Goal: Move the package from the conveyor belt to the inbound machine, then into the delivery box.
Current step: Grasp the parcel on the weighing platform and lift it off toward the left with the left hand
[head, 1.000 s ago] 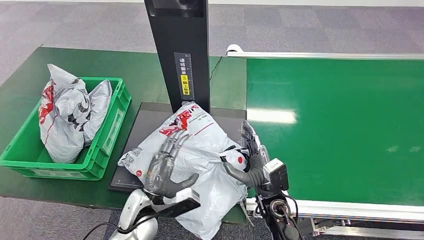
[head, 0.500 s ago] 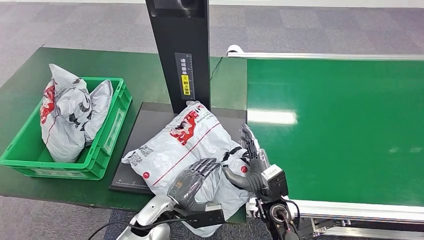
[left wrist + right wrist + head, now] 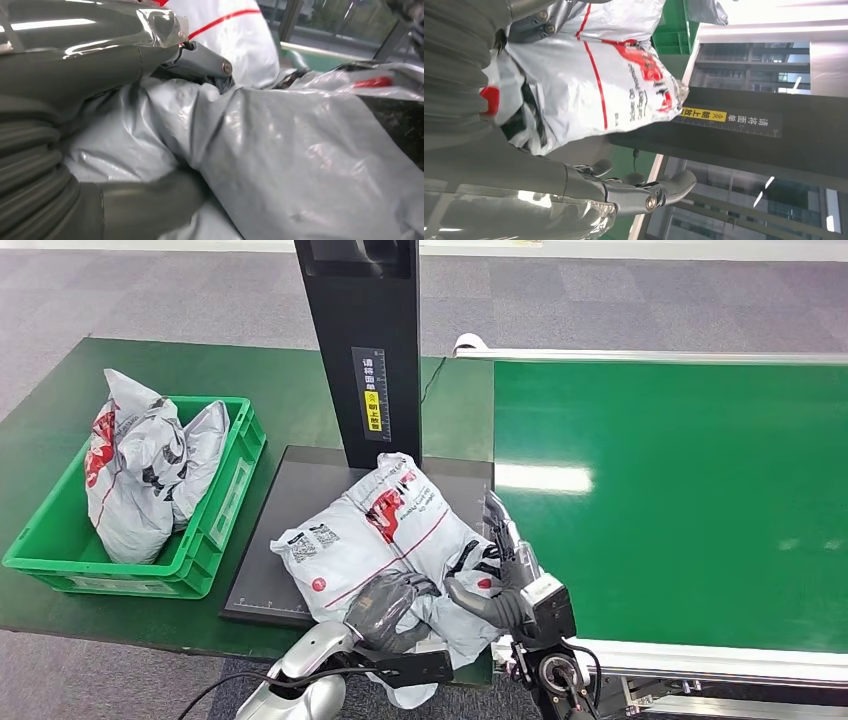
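Setting: grey carpeted floor (image 3: 180,290) around a dark green table (image 3: 60,390); the green conveyor belt (image 3: 680,490) runs off toward 3 o'clock.
Inbound machine: black scan plate (image 3: 300,490) with a black post (image 3: 365,340) rising at 12 o'clock and a yellow label on it.
Package: grey poly mailer (image 3: 390,530) with red print, lying mostly on the scan plate, its near end spilling over the table edge at 6 o'clock.
Left hand: left hand (image 3: 385,605) curled over the package's near end, grasping the plastic; in the wrist view the film bunches under the palm.
Right hand: right hand (image 3: 500,575) pressed against the package's 3 o'clock flank, fingers extended, thumb on the film; whether it truly grips, I cannot tell.
Delivery box: green crate (image 3: 215,530) at 9 o'clock, already holding other grey bags (image 3: 140,470).
Step in hand, as judged: taking hold of the package with the left hand.
Doing it well: close the fingers firmly on the overhanging end, gather enough of the slippery film, and lift only once the hold is secure.
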`<action>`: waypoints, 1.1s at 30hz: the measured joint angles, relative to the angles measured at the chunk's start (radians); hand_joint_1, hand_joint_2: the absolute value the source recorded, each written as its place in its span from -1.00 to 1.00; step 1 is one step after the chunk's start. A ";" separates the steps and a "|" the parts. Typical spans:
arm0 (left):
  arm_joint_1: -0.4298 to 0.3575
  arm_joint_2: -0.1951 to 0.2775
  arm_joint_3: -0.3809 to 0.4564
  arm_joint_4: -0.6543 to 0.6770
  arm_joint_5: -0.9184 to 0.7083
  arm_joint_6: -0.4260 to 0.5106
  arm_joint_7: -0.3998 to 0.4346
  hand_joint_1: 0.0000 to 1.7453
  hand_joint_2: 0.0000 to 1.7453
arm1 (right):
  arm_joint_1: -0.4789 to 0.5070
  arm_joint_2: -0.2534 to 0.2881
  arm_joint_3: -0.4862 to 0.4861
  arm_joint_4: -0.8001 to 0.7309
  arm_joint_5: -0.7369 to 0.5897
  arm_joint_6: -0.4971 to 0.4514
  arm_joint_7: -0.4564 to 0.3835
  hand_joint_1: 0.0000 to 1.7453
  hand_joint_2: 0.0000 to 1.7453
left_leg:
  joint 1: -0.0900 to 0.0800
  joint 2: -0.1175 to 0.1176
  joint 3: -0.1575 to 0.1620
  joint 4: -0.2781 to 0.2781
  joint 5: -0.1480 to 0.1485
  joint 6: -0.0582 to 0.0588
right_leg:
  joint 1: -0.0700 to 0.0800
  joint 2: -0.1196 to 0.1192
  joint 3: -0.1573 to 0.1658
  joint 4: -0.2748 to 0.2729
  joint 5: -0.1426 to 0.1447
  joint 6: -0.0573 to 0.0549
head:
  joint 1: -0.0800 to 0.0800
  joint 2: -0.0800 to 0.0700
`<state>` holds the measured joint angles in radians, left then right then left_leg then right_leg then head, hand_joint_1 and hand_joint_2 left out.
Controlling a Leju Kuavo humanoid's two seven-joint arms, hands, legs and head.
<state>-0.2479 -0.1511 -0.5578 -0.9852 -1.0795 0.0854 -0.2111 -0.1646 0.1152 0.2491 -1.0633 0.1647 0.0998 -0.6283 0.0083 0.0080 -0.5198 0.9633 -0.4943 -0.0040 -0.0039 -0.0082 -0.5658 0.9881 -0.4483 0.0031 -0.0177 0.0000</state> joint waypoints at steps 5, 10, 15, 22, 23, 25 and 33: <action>0.005 0.001 0.001 -0.017 0.015 0.085 -0.036 1.00 1.00 | 0.020 0.000 -0.009 -0.022 0.000 0.000 0.010 -1.00 1.00 | 0.000 0.001 0.000 0.000 0.000 0.000 | 0.000 0.000 -0.001 0.000 0.000 0.000 | 0.000 0.000; 0.033 0.010 0.010 -0.078 0.034 0.306 -0.109 1.00 1.00 | 0.040 0.000 -0.018 -0.049 -0.001 0.000 0.012 -1.00 1.00 | 0.000 0.001 -0.004 0.000 0.000 0.000 | 0.000 0.000 -0.006 0.000 0.000 0.000 | 0.000 0.000; 0.078 0.023 0.025 -0.218 0.085 0.512 -0.231 1.00 1.00 | 0.043 0.000 -0.024 -0.059 -0.012 -0.001 0.013 -1.00 1.00 | 0.000 0.002 -0.006 0.000 0.000 0.000 | 0.000 0.001 -0.008 0.000 0.000 0.000 | 0.000 0.000; 0.147 0.043 0.073 -0.483 0.084 0.611 -0.319 1.00 1.00 | 0.044 0.001 -0.029 -0.058 -0.026 -0.017 0.013 -1.00 1.00 | 0.000 0.001 -0.008 0.000 0.000 0.000 | 0.000 0.000 -0.009 0.000 0.000 0.000 | 0.000 0.000; 0.155 0.045 0.085 -0.514 0.087 0.612 -0.334 1.00 1.00 | 0.044 0.001 -0.030 -0.058 -0.028 -0.020 0.012 -1.00 1.00 | 0.000 0.002 -0.008 0.000 0.000 0.000 | 0.000 0.000 -0.009 0.000 0.000 0.000 | 0.000 0.000; 0.170 0.046 0.107 -0.564 0.094 0.612 -0.367 1.00 1.00 | 0.045 0.000 -0.031 -0.058 -0.030 -0.023 0.011 -1.00 1.00 | 0.000 0.002 -0.008 0.000 0.000 0.000 | 0.000 0.001 -0.010 0.000 0.000 0.000 | 0.000 0.000; 0.231 0.023 0.227 -0.801 0.092 0.612 -0.483 1.00 1.00 | 0.049 -0.001 -0.035 -0.052 -0.042 -0.037 0.001 -1.00 1.00 | 0.000 0.002 -0.008 0.000 0.000 0.000 | 0.001 0.001 -0.010 0.000 0.000 0.000 | 0.000 0.000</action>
<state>-0.0169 -0.1283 -0.3313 -1.7864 -0.9877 0.6970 -0.6944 -0.1153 0.1141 0.2142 -1.1157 0.1226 0.0628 -0.6274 0.0085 0.0095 -0.5282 0.9633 -0.4943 -0.0041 -0.0033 -0.0077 -0.5757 0.9883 -0.4485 0.0032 -0.0176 0.0000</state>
